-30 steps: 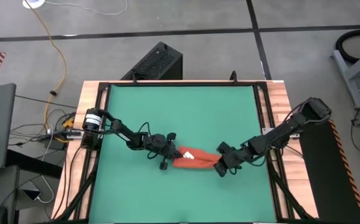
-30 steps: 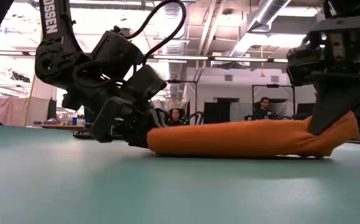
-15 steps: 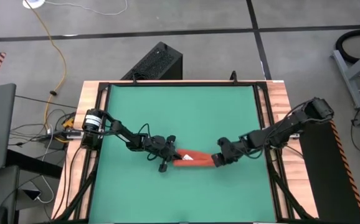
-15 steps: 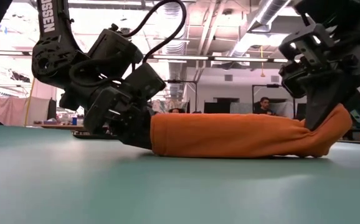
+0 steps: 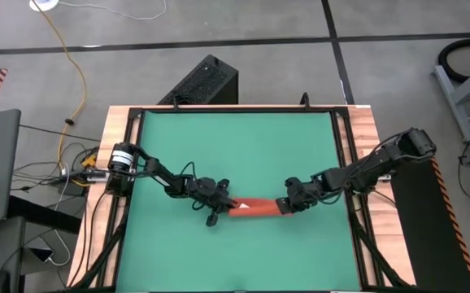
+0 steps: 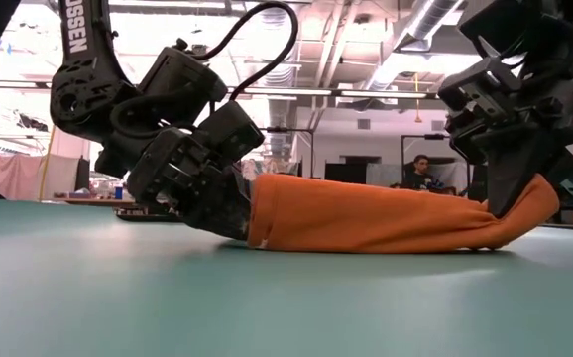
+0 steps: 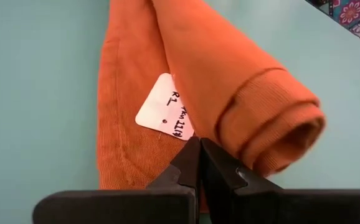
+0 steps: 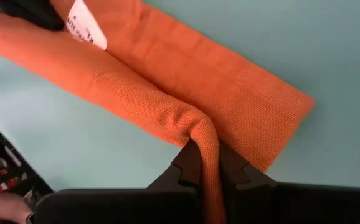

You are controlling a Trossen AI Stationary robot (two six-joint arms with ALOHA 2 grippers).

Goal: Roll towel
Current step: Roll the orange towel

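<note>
The orange-red towel (image 5: 257,207) lies as a partly rolled strip on the green mat (image 5: 243,146), between my two grippers. In the left wrist view a thick roll (image 7: 242,93) rests on a flat layer (image 7: 127,124) that bears the white tag (image 7: 164,109). My left gripper (image 5: 222,205) is shut at the towel's left end. My right gripper (image 5: 285,205) is shut on the towel's right end. The low view shows the roll (image 6: 376,213) lying along the mat between both grippers. My left gripper sets its shut fingertips (image 7: 195,149) into the crease between the roll and the flat layer, beside the tag. It comes slanting down from the table's left. No cloth shows between the tips. My right gripper pinches a raised ridge of the roll's cloth (image 8: 205,140) at the towel's right end between its two fingers. The fingers slant down from the table's right. That end (image 6: 529,203) is pulled up off the mat while the rest of the roll lies on it.
A wooden frame (image 5: 363,155) borders the mat on both sides. A black box (image 5: 205,81) stands beyond the far edge, and cables (image 5: 72,167) lie at the left. People sit in the room behind the table (image 6: 420,171). The mat's far half is bare.
My right gripper has gone a little toward the far edge, rolling its wrist. My left gripper has also rolled in place. The towel has turned over on itself: from above it shows as a narrower strip, and its left end stands thicker.
</note>
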